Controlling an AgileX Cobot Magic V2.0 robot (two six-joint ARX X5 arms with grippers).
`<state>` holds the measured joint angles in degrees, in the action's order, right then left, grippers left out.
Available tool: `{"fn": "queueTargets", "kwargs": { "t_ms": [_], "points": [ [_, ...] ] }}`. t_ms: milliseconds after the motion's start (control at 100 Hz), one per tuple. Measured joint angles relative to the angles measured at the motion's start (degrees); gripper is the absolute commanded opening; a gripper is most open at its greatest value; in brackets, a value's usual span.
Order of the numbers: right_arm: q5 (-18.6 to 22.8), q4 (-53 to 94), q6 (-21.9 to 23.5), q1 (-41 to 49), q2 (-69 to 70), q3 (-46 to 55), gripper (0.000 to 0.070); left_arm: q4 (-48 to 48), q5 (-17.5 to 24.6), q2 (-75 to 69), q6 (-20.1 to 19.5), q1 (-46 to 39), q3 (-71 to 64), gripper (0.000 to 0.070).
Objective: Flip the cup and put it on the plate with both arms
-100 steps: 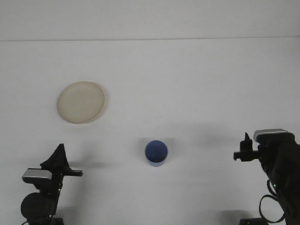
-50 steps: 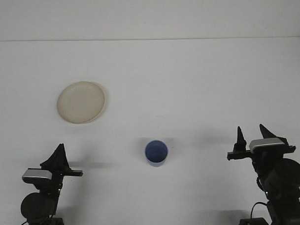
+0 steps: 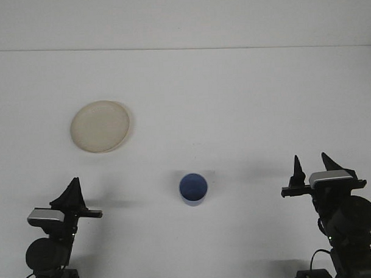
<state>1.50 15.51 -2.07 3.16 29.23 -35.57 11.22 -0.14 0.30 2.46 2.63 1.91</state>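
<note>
A blue cup (image 3: pixel 193 189) stands on the white table near the front centre, and I look down into its open mouth. A round cream plate (image 3: pixel 100 126) lies flat at the back left, well apart from the cup. My left gripper (image 3: pixel 73 187) sits low at the front left, its fingers together in one dark point, with nothing in them. At the front right, my right gripper (image 3: pixel 312 166) stands open, its two fingertips spread apart and empty. Both grippers are far from the cup, one on each side.
The white table (image 3: pixel 233 101) runs back to a pale wall. Its front edge lies just below the two arm bases. Nothing else stands on it.
The right gripper has swung slightly left and stayed open, going from one visible finger to two spread tips. The left arm, cup and plate have not moved.
</note>
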Motion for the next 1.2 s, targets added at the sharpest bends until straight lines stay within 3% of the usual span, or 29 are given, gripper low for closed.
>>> {"fn": "queueTargets", "kwargs": {
  "t_ms": [220, 420, 840, 1200],
  "points": [
    [-0.02, 0.0, 0.0, 0.0, 0.0, 0.0, 0.0446, 1.01, 0.0, 0.0, 0.09, 0.0, 0.09, 0.0011],
    [-0.02, 0.0, 0.0, 0.0, 0.0, 0.0, 0.0446, -7.85, 0.0, 1.36, 1.25, 0.0, 8.63, 0.0011],
    [-0.02, 0.0, 0.0, 0.0, 0.0, 0.0, 0.0446, -37.53, 0.17, 26.38, 1.62, 0.0, 42.45, 0.0011],
    [-0.02, 0.0, 0.0, 0.0, 0.0, 0.0, 0.0446, -58.71, 5.99, 47.89, 2.64, 0.0, 58.27, 0.0013]
  ]
}}
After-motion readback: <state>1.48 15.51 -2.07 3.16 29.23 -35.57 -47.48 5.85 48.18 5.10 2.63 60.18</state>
